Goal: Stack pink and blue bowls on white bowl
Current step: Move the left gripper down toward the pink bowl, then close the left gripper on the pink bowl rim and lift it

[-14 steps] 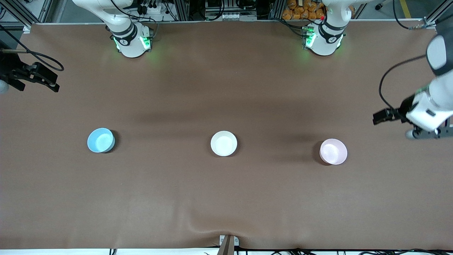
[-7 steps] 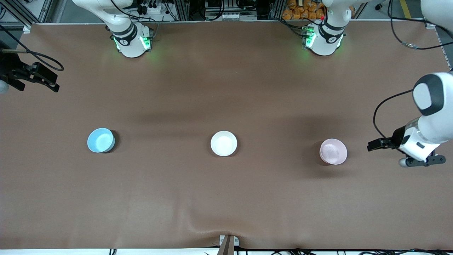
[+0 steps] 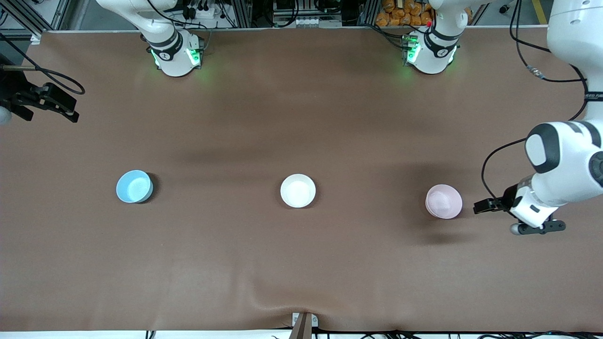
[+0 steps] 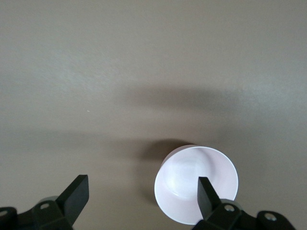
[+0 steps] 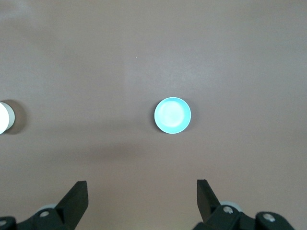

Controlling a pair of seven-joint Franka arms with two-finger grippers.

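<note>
1. Three bowls sit in a row on the brown bench (image 3: 301, 263), well apart from each other.
2. The blue bowl (image 3: 134, 186) is toward the right arm's end, the white bowl (image 3: 297, 190) in the middle, and the pink bowl (image 3: 444, 201) toward the left arm's end.
3. The left gripper (image 3: 485, 206) hangs just beside the pink bowl, over bare bench.
4. The right gripper (image 3: 70, 113) waits over the bench edge at the right arm's end.

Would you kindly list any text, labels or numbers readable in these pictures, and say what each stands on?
Pink bowl, white bowl, blue bowl: plain, no text.
Left arm's base and right arm's base: small dark marks, too small to read.
Left arm's link: a faint printed mark, unreadable.
Nothing else carries writing.
</note>
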